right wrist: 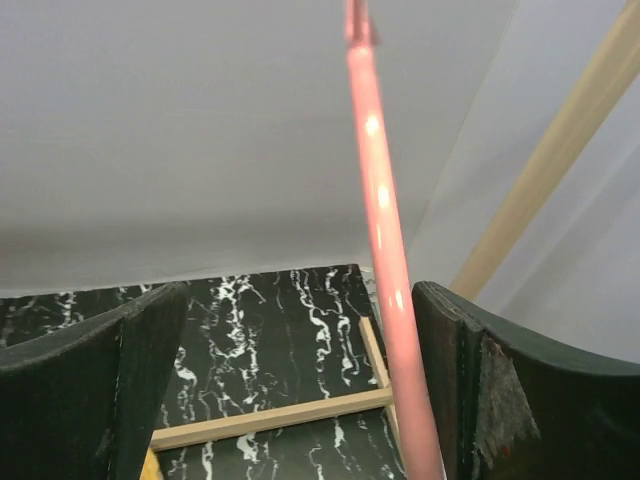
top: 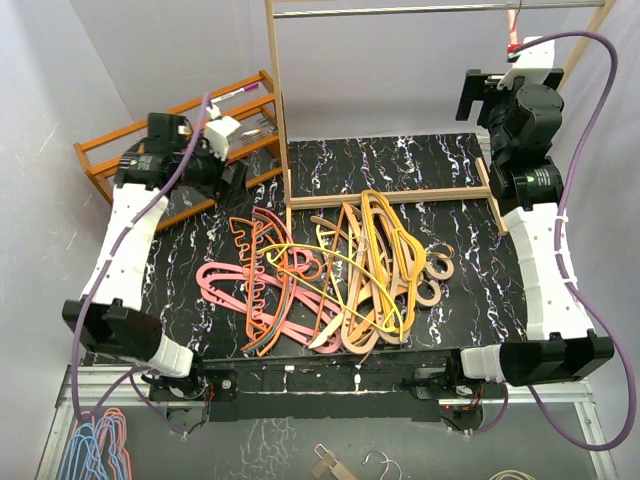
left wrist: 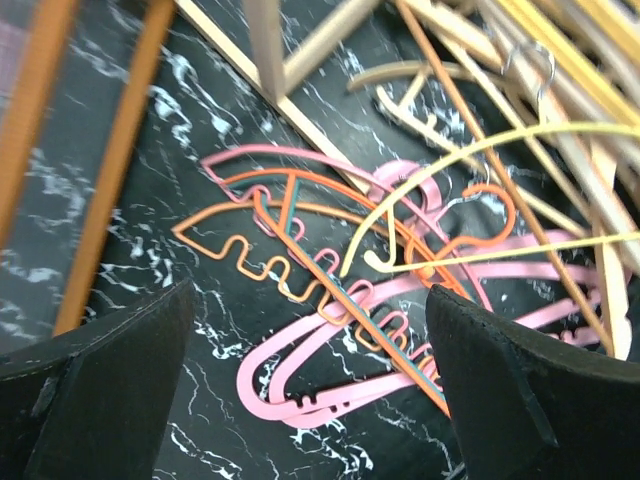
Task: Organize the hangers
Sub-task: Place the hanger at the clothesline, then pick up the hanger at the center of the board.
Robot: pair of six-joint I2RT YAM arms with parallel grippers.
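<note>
Two black fingers [right wrist: 90, 380] fill the lower corners of the right wrist view and stand wide apart. The right gripper [right wrist: 300, 320] is open and grips nothing. The bar of a pink hanger [right wrist: 383, 250] runs from the top centre of that frame down between the fingers, just beside the one at lower right; I cannot tell whether it touches that finger. In the top view this gripper sits high in the upper right corner, by the metal rail [top: 400, 10] of the pale wooden frame [top: 277, 100], and a strip of pink shows just under the rail.

The left gripper [left wrist: 310, 300] is also spread wide and empty. It hovers over the black marbled table [top: 450, 170] at the left of the frame, near the orange-brown shelf rack [top: 100, 160].

The other hangers [top: 340, 280] lie in a tangled heap at the centre of the table. They are pink, orange, yellow and tan wood.
</note>
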